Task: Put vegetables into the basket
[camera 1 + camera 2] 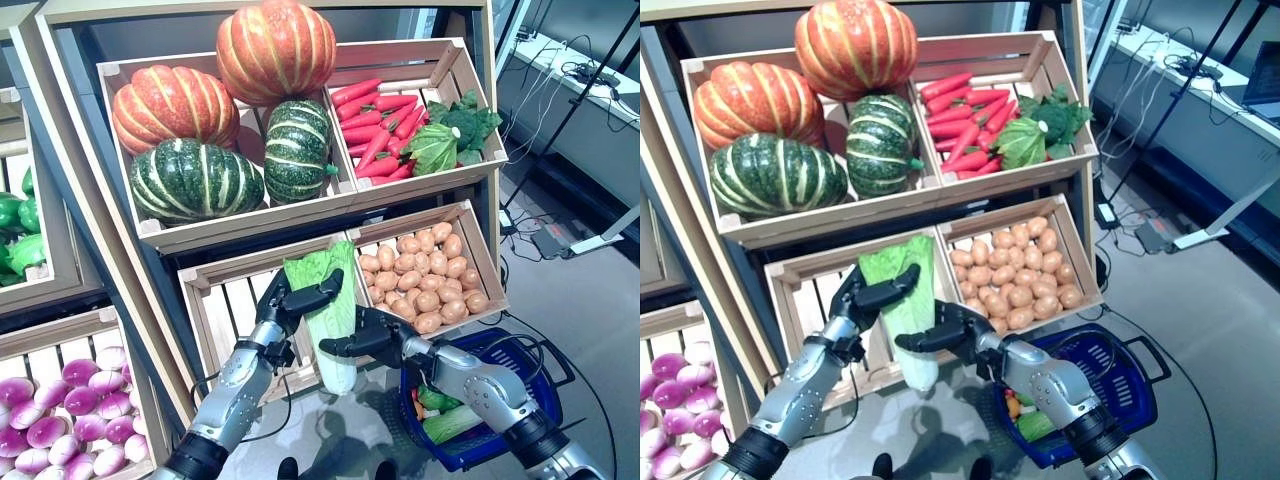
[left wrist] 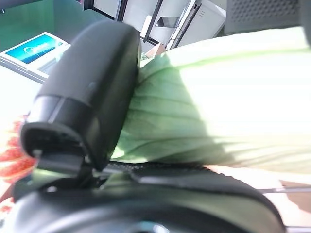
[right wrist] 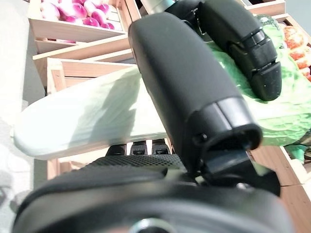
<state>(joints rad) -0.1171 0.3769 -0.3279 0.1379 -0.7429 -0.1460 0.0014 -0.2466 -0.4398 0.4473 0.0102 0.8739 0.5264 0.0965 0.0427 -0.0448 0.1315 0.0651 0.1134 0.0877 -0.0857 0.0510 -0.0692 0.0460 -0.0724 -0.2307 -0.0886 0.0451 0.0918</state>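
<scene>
A long napa cabbage (image 1: pixel 325 272), green leaves up and white base down, hangs upright in front of the lower slatted crate. My left hand (image 1: pixel 292 300) is shut on its upper leafy part, with the thumb (image 2: pixel 92 97) lying across the leaves (image 2: pixel 218 107). My right hand (image 1: pixel 372 335) is open around its pale lower part (image 3: pixel 87 121), thumb (image 3: pixel 184 87) in front and fingers behind. The blue basket (image 1: pixel 520 352) stands on the floor at the lower right, under my right arm. It holds a few green and orange vegetables (image 1: pixel 445 420).
The wooden shelf holds crates: pumpkins (image 1: pixel 190 180) at the upper left, carrots (image 1: pixel 378 125) and leafy greens (image 1: pixel 450 135) at the upper right, potatoes (image 1: pixel 425 280) at the lower right. Purple turnips (image 1: pixel 55 410) fill a crate at the lower left. Desks and cables stand at the far right.
</scene>
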